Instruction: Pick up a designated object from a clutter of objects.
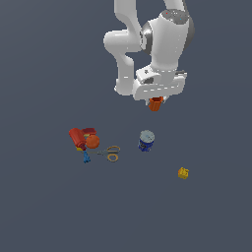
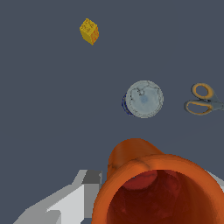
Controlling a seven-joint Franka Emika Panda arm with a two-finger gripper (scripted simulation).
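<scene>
The orange cup [image 1: 155, 104] hangs under the tool [image 1: 156, 101], well above the dark counter [image 1: 49, 206] and apart from everything else. In the wrist view the cup fills the near part of the picture, its wide rim and dark hollow turned toward the camera, with a pale finger [image 2: 65, 203] of the tool showing beside it. The tool is closed around the cup and carrying it; where exactly the pads press I cannot tell, since the cup hides them.

Below, the rest of the clutter lies on the counter. The blue can [image 1: 146, 140] with its pale grey top stands nearly under the cup. The scissors [image 1: 112, 153] lie flat toward the exterior view's left of the can, and further that way sit the red box [image 1: 78, 137], the orange ball [image 1: 92, 142] touching it, and a small blue piece [image 1: 86, 157] just beside them. The yellow block [image 1: 183, 173] sits alone, well apart toward the exterior view's right.

The pick looks essentially done, so the step in hand is holding the lift. To do it well, I would keep the grip steady, since a hollow, thin-walled cup with a flared rim could slip or tilt if the squeeze eases. Any further rise should go straight and smooth, without swinging, and stay clear of the can below
</scene>
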